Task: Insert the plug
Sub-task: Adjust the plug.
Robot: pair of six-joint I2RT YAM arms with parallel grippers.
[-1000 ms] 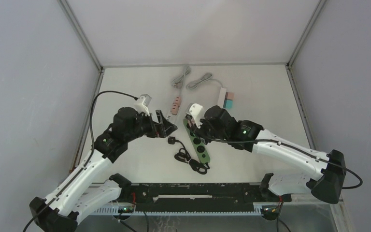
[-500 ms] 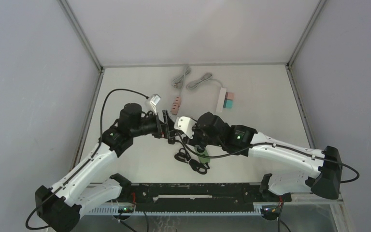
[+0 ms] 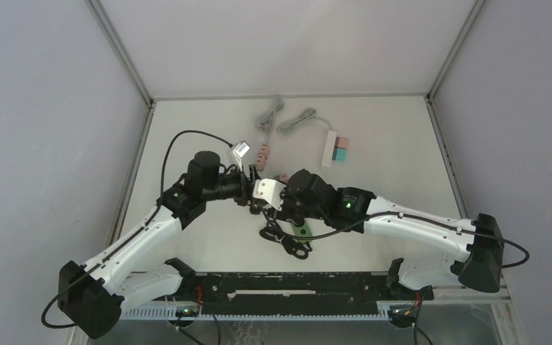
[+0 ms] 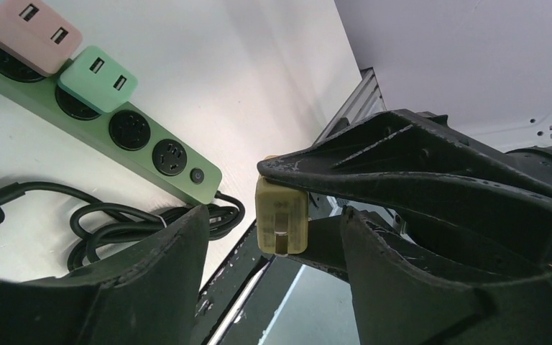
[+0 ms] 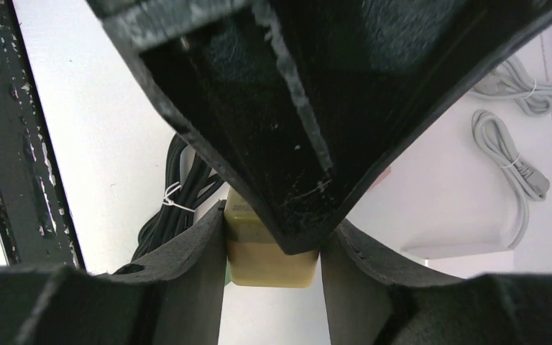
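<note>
A yellow plug (image 5: 269,262) sits squeezed between my right gripper's (image 5: 273,241) two fingers. In the left wrist view the same plug (image 4: 282,215) hangs from the right gripper's black fingers (image 4: 417,154), in the gap between my left gripper's (image 4: 273,241) open jaws, touching neither. The green power strip (image 4: 126,133) lies on the table below, with a pink adapter (image 4: 32,29) and a green adapter (image 4: 97,75) plugged in and two free sockets. In the top view both grippers, left (image 3: 246,192) and right (image 3: 264,205), meet mid-table; the plug is hidden there.
The strip's black coiled cord (image 3: 285,242) lies at its near end. A white power strip (image 3: 328,146) with coloured adapters, two grey cable bundles (image 3: 269,113) and pink adapters (image 3: 261,152) lie farther back. The black rail (image 3: 295,282) runs along the near edge.
My right gripper has swung left, off the green strip, and my left gripper has moved right. The two now meet fingertip to fingertip over the cord.
</note>
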